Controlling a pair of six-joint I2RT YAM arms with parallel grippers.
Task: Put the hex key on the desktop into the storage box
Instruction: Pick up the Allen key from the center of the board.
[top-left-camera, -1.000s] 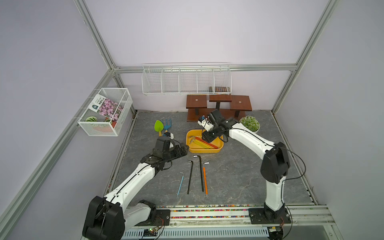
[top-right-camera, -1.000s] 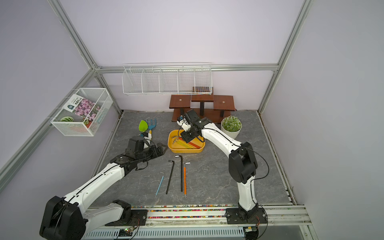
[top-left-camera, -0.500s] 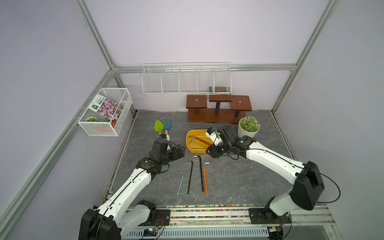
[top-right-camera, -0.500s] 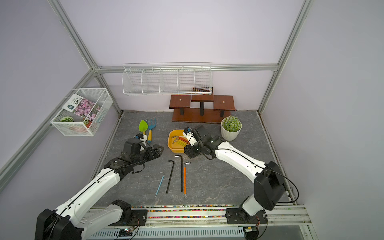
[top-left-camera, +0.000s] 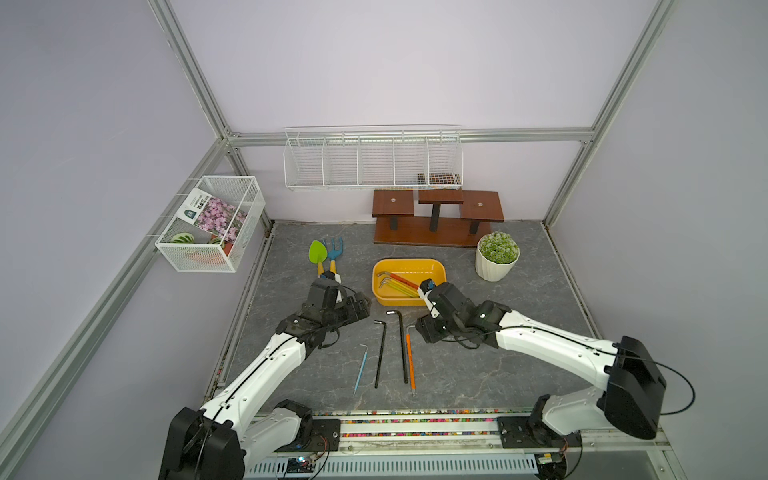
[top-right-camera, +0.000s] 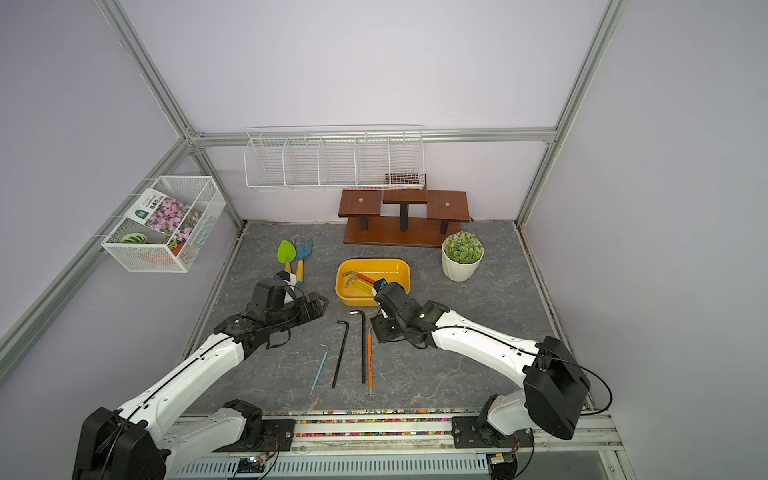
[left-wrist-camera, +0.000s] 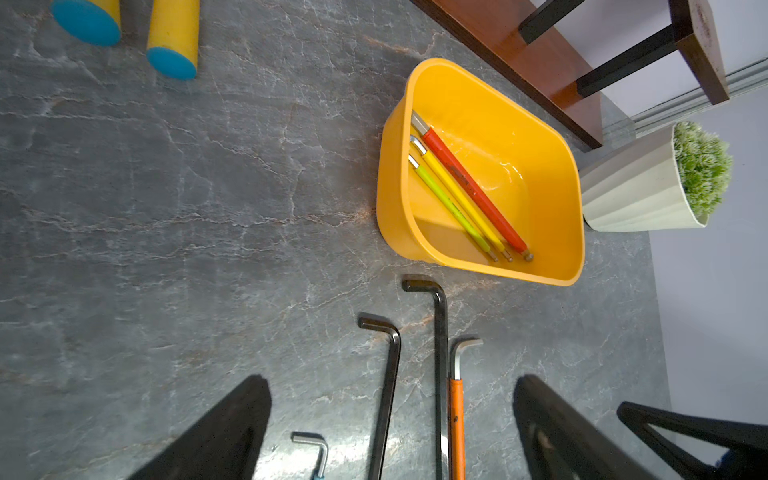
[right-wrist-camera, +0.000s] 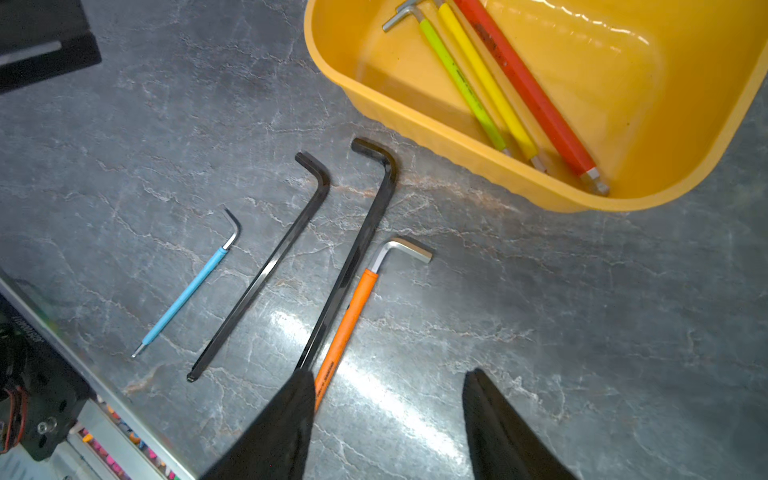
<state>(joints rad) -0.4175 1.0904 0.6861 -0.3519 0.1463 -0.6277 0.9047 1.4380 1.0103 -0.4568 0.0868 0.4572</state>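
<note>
On the bench (top-left-camera: 519, 286), entries are placed in a top view with 12 o'clock at the back wall:

- Storage box (top-left-camera: 415, 270): yellow tub near the bench's middle. It holds three sleeved keys (left-wrist-camera: 469, 187) (red, yellow, green) lying side by side along one wall.
- Hex keys not yet boxed: four in a near-parallel row at the box's 6 o'clock, bent ends toward it. From 9 to 3 o'clock they are the blue key (top-left-camera: 360, 370), short black key (top-left-camera: 381, 353), long black key (top-left-camera: 403, 349) and orange key (top-left-camera: 410, 361).
- Spacing: the first three lie apart, which probably leaves room to pinch across a shaft. The long black and orange keys lie close alongside, so lifting one could drag the other.
- Right arm (top-left-camera: 548, 345): the right jaws stand partly apart with only bare bench between them. They are at 3 o'clock of the orange key's bent end, so that key is likely the next pick.
- Left arm (top-left-camera: 274, 357): the left jaws are spread wide and hold nothing. They sit at 9 o'clock of the box, facing the row, apparently kept aside so the arms do not crowd each other.
- Bystanders: the potted plant (top-left-camera: 497, 257) is at 2 o'clock of the box. The wooden stand (top-left-camera: 432, 232) is at 12, and the garden tools (top-left-camera: 320, 253) at 10.
</note>
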